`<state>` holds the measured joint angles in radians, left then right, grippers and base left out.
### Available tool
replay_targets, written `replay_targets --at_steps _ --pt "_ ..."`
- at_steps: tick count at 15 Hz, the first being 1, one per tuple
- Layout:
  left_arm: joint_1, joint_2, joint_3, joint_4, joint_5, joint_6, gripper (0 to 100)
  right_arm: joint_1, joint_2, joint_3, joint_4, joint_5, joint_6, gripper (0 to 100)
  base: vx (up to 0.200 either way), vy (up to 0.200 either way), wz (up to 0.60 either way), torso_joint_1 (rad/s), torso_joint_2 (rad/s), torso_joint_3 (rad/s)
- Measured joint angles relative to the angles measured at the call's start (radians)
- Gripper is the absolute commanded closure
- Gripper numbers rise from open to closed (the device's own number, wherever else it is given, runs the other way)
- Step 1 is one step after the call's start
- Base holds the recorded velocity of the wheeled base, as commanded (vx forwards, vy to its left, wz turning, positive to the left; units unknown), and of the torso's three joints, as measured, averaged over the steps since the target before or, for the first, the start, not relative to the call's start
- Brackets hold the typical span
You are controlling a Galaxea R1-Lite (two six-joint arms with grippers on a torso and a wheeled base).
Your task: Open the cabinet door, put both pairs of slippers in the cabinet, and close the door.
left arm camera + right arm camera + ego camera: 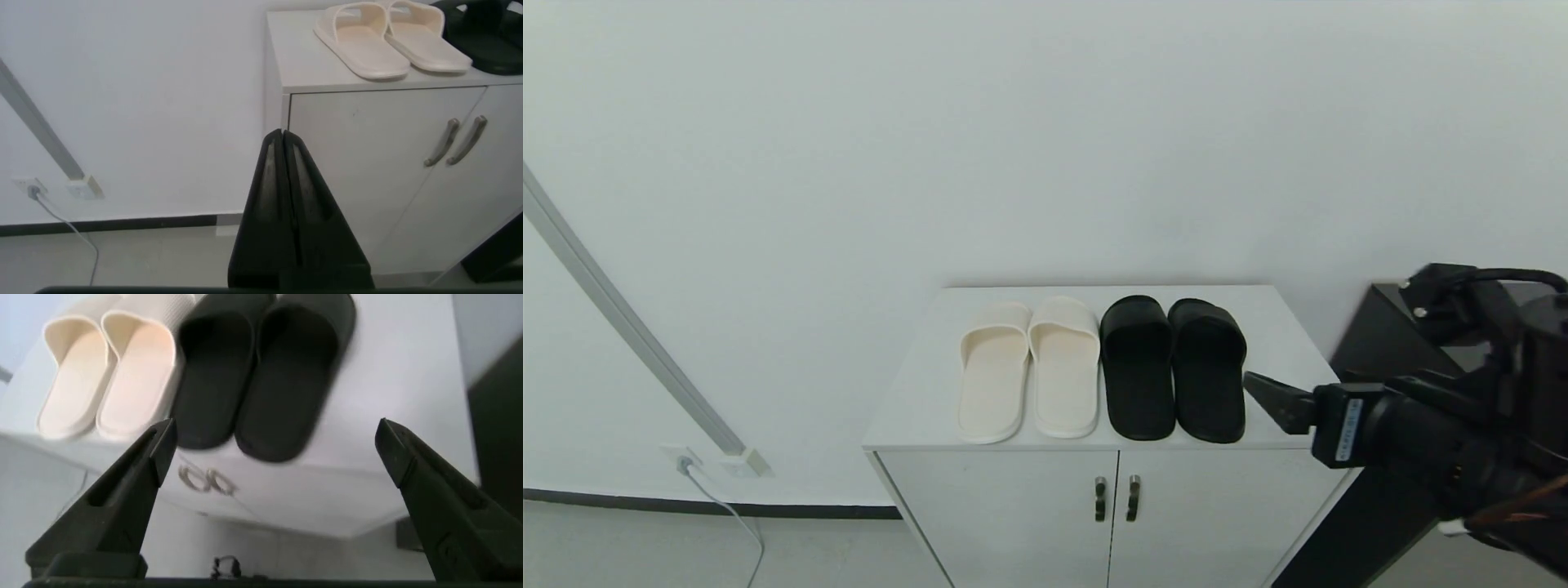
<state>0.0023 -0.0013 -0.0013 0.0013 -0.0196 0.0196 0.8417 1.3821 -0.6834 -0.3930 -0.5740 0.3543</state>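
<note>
Container: one white cabinet (915, 408) stands against the wall. Both doors, the left door (1013, 523) and the right door (1217, 514), are shut, so the interior cannot be seen. Two upright metal handles (1100, 498) sit side by side at the centre seam.

Task items: both pairs lie on the cabinet top, outside the cabinet. The cream slippers (1062, 367) are on the left and the black slippers (1209, 376) on the right, just beside each other. All four lie flat and parallel, toes toward the wall and heels close to the front edge.

End effectors: the right end effector (275, 433) is at the cabinet's right front corner, about level with the top and near the heel of the outer black slipper. Its fingers are spread wide and grip nothing. The left end effector (283, 139) is lower, out in front of the cabinet's left side. Its fingers are pressed together with nothing between them.

Surface and room: the wall is plain white with a dark baseboard (686, 505). A grey conduit (621, 318) slants down to a wall socket (682, 461), from which a cable (739, 518) trails to the floor. A dark piece of furniture (1380, 335) stands just beside the cabinet's right side.

Edges: a strip of white top shows on each side of the pairs and behind the toes.
</note>
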Motion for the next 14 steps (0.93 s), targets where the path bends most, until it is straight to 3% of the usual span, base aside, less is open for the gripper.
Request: replay_targets --at_steps 7,14 --pt "-0.001 0.0 0.001 0.0 0.0 0.0 100 0.011 0.391 -0.186 -0.204 -0.164 -0.003 0 0.0 0.0 0.0 0.0 0.0 0.0" --pt "-0.001 0.0 0.001 0.0 0.0 -0.001 100 -0.088 0.657 -0.41 -0.218 -0.202 -0.015 0 0.0 0.0 0.0 0.0 0.0 0.0"
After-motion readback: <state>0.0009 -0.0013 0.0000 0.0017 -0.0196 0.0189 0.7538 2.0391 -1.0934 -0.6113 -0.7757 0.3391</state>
